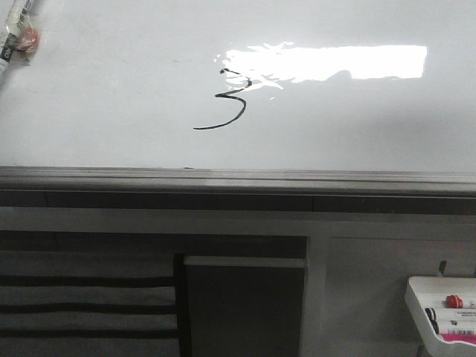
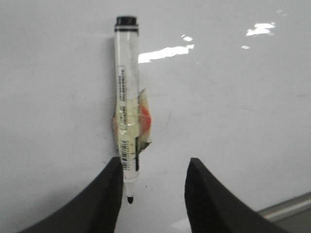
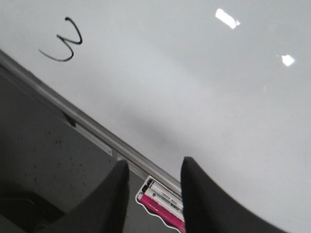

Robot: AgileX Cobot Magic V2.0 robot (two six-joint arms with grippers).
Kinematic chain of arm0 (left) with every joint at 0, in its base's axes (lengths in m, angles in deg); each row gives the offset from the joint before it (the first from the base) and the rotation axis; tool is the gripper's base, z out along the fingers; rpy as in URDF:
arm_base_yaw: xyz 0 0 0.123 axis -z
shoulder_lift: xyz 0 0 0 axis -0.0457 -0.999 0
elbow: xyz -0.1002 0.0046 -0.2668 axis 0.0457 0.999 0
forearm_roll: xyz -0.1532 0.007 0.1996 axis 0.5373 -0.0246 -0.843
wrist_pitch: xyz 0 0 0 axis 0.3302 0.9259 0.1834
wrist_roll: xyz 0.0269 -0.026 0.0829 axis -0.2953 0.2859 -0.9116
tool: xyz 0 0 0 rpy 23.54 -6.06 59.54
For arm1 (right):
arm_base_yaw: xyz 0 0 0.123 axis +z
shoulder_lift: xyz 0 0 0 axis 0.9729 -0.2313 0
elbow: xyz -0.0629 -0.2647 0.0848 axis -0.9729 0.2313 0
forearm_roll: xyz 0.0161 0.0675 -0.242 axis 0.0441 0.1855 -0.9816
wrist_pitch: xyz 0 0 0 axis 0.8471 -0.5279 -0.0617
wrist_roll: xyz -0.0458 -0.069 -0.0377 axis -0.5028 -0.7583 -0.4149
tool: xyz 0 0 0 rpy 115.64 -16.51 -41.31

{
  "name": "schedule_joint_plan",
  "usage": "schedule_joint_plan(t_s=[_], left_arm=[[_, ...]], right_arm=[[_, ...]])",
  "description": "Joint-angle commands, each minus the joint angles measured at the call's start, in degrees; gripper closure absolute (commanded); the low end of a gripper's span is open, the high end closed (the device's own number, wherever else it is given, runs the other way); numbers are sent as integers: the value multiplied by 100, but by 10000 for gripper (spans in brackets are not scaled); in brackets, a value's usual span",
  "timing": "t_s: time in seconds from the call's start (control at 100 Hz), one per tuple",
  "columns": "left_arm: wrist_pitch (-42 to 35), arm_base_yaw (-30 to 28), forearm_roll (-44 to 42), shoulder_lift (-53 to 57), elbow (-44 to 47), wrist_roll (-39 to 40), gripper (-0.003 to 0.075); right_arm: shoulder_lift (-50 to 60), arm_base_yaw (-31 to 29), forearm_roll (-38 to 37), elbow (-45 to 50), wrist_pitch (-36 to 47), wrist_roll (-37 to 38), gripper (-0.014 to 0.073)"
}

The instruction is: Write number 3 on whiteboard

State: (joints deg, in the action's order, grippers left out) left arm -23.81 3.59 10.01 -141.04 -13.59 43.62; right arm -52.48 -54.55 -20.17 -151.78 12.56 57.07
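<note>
A thin black slanted number 3 [image 1: 227, 100] is drawn on the whiteboard [image 1: 111, 89], left of a bright glare patch; it also shows in the right wrist view [image 3: 65, 41]. A black-tipped marker [image 2: 127, 107] wrapped in tape lies on the board, uncapped, its tip near my left gripper [image 2: 153, 167], which is open and holds nothing. The same marker shows at the board's far left corner in the front view [image 1: 15, 33]. My right gripper [image 3: 154, 167] is open and empty above the board's near rail [image 3: 97, 131]. Neither gripper shows in the front view.
A small white tray [image 1: 446, 312] with red and pink markers hangs below the board at the right; it also shows in the right wrist view [image 3: 163, 201]. The grey edge rail [image 1: 238, 178] runs along the board's near side, with dark cabinets below.
</note>
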Motion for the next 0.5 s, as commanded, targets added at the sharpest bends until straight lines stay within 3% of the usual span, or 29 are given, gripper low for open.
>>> schedule_joint_plan(t_s=[0.0,0.25,0.49], left_arm=[[226,-6,51,628,-119,53,444],[-100,-6,86,2119,957,56,445],[-1286,-6,374,2898,2253,56,461]], right_arm=[[516,-36,-114,207,673,616,373],[1835,-36,-124,2150,2467,1368,436],[2561,-36,-86,3396,3329,1596,575]])
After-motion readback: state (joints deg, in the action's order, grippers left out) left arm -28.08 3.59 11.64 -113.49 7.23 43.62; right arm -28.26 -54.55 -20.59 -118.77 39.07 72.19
